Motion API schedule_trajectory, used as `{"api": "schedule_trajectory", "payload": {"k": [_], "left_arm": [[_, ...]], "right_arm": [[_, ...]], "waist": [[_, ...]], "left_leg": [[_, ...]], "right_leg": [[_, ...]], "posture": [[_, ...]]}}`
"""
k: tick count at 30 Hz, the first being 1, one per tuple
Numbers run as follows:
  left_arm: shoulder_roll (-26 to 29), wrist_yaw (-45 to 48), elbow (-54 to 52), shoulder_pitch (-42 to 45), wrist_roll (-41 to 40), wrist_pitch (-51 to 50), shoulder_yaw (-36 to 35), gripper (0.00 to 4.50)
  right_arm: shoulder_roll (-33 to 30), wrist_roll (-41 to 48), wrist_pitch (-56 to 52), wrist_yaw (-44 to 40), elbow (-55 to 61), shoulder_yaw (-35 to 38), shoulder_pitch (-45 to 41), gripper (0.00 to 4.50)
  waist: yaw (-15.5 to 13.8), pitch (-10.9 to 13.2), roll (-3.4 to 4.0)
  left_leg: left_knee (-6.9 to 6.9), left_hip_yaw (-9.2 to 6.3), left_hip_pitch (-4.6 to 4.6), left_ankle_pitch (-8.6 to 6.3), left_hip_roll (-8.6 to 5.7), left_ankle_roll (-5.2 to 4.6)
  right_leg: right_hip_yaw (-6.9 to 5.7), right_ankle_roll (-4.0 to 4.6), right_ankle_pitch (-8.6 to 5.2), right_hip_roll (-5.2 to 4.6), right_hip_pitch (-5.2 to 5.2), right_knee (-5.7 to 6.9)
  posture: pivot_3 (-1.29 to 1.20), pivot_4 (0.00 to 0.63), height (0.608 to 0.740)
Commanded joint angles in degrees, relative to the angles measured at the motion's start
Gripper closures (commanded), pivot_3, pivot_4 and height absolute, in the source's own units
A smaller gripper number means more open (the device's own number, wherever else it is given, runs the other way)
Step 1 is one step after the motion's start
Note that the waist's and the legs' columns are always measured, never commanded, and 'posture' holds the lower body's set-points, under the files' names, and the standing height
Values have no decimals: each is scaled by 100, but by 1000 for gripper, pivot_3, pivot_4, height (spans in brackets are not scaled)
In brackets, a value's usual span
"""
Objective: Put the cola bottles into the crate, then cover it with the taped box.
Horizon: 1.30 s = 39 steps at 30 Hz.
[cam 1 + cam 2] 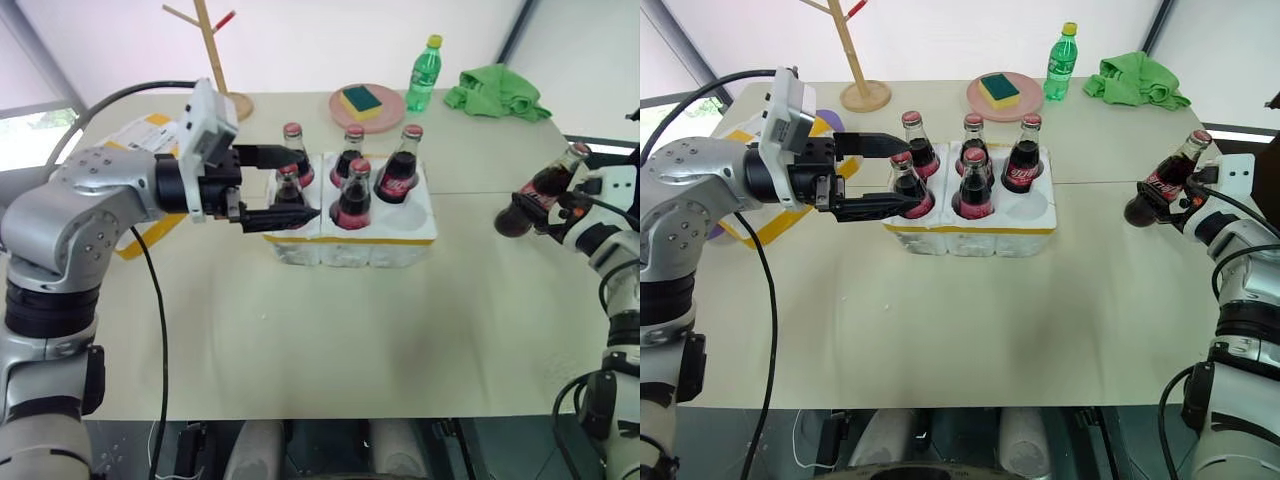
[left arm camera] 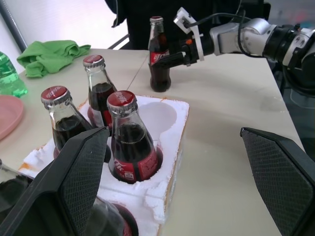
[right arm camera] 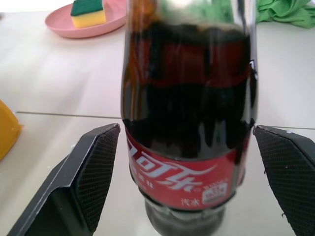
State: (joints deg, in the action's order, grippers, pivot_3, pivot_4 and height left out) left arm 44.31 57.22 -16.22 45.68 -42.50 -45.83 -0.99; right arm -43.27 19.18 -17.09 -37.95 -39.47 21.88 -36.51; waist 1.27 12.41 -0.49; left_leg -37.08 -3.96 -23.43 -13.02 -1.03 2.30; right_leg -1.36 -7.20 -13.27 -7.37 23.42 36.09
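The near stretch of the pale beige worktop (image 1: 330,350) lay bare, with a seam running across its right part. My left pincer (image 1: 305,185) was spread wide at the left end of the crate (image 1: 350,250), its fingertips on either side of the near-left bottle but not closed on it. Out to the right, well apart from the crate, my right pincer (image 1: 552,203) pinched the sixth bottle (image 1: 540,188) around its red label, and the bottle leaned over.

The crate sat mid-worktop with five cola bottles (image 1: 355,195) upright in its wells; the near-right well (image 1: 1033,205) was empty. Behind my left arm, at the left edge, lay the taped box (image 1: 150,130).

Along the far edge stood a wooden stand (image 1: 212,60), a pink plate (image 1: 390,112) with a sponge (image 1: 360,99), a green plastic bottle (image 1: 424,72) and a green cloth (image 1: 497,92). Beyond them the room showed bright white panels.
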Motion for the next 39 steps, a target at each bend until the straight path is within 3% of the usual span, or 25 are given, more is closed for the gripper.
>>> {"api": "schedule_trajectory", "payload": {"k": [1, 6, 13, 20, 27, 39], "left_arm": [[30, -27, -197, 56, -88, -12, -166, 0], [17, -47, -230, 54, -109, -11, -147, 0], [8, -72, -274, -1, -126, -19, -138, 0], [19, -55, -351, -59, -227, -101, -160, 0], [-28, -81, -354, -26, -238, -89, -110, 0], [41, -218, -466, -101, -243, -114, -233, 0]], "right_arm": [[39, -43, 275, 27, -175, -12, -245, 86], [82, -77, 419, -2, -331, -86, -323, 1659], [-35, 158, 296, -187, 61, 89, -181, 1634], [-203, 1432, -913, -1415, 2189, 199, 11, 1634], [-211, 2358, -1966, -1879, 3123, -14, -763, 1634], [273, 1722, -1562, -2354, 3184, -1290, -966, 1634]], "waist": [[-8, 0, 0], [-9, 0, 0], [-9, 0, 0], [26, 9, 16], [-14, 9, 16], [-44, 8, 11]], "left_leg": [[0, 0, 0, 0, 0, 0], [2, 1, -2, 0, 0, 0], [3, 0, -1, 0, 0, 0], [10, 11, -4, 0, 0, 0], [4, 14, -3, 0, 0, 0], [7, 15, -11, -1, 0, -1]], "right_leg": [[0, 0, 0, 0, 0, 0], [0, -1, 0, 0, 0, -4], [0, -1, 0, 0, 1, -1], [12, -2, 0, 0, 16, 3], [16, -3, 0, 1, 13, 3], [16, -4, 0, 0, 21, -1]], "posture": [[0, 150, 740], [0, 150, 740], [0, 150, 740], [0, 150, 740], [0, 150, 740], [0, 150, 740]]}}
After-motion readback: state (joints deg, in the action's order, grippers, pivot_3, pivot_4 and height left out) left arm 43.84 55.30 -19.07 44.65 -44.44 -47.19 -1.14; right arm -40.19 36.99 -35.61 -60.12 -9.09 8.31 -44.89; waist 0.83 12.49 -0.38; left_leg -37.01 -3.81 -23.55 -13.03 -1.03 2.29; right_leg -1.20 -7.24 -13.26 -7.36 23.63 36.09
